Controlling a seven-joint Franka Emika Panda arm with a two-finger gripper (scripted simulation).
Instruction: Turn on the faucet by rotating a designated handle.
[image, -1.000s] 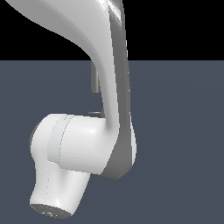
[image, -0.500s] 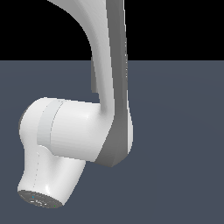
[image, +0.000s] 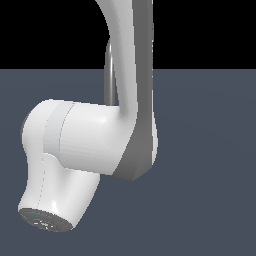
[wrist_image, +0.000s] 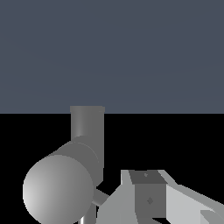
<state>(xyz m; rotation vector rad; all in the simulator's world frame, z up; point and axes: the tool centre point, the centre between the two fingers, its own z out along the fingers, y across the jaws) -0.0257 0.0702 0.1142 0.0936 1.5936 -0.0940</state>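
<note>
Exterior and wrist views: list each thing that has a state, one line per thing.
faucet: upright, mostly hidden behind the robot arm in the exterior view; no water visible.
handle: only a short thin rod shows in the wrist view; its position cannot be judged.
gripper: close beside the faucet; a fingertip shows at the lower right of the wrist view, open or shut cannot be told.
robot arm: bent, filling the exterior view.

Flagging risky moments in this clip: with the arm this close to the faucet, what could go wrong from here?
1. In the exterior view the robot arm hides nearly all of the faucet, so contact cannot be checked there.
2. In the wrist view the faucet's thick tube sits right beside the hand; a small drift might bump it instead of the handle.
3. The handle cannot be picked out with confidence, so the push may miss.
</note>
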